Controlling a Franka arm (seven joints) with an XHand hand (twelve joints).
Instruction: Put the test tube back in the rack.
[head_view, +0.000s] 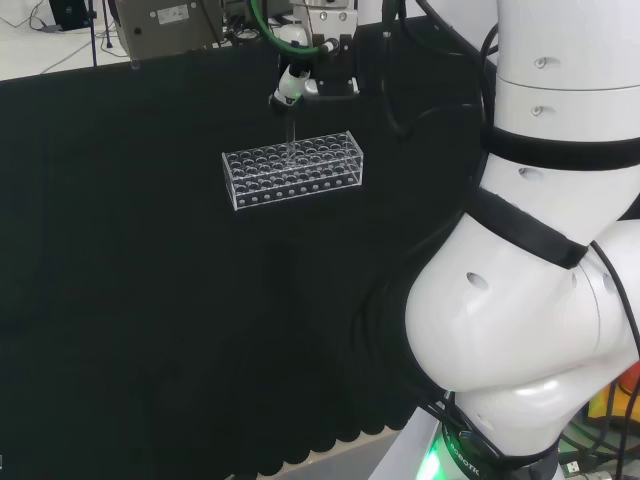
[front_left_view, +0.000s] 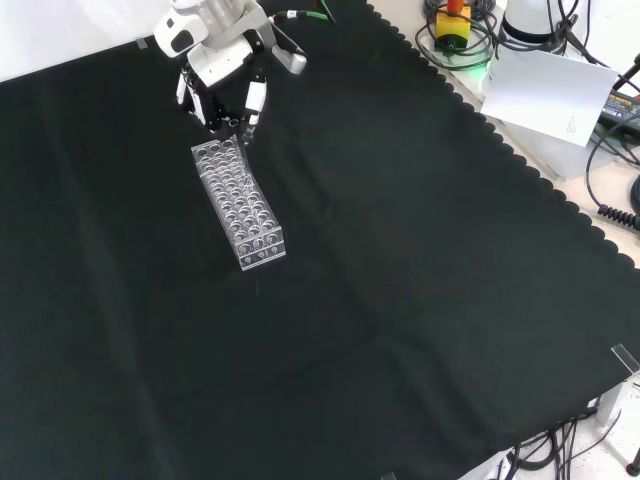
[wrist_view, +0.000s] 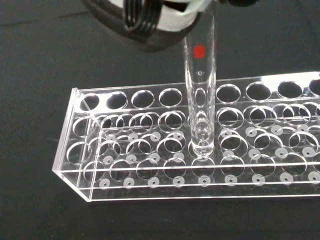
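Test tube (wrist_view: 200, 90): clear glass, upright, hanging directly below the hand (front_left_view: 222, 75), its top pinched between the fingers. In the wrist view its rounded bottom lines up with a hole in the rack's upper plate; how far down it is, and whether it rests on the lower plate, cannot be told. A small red mark shows on the tube near its top.

Rack (wrist_view: 150, 145): clear plastic, with rows of holes, lying on the black cloth (front_left_view: 400, 300) just under the hand. In the front view, the hand stands over the rack's far end; the rest of the rack runs toward the camera. No other tubes are visible in it.

Step in hand, as judged: insertion, how far along cannot be told; the fingers still grasp the tube.

Next move calls for: lowering straight down until the tube seats, keeping it vertical so it does not bind in the hole, then spreading the fingers and lifting clear without dragging the tube or rack.
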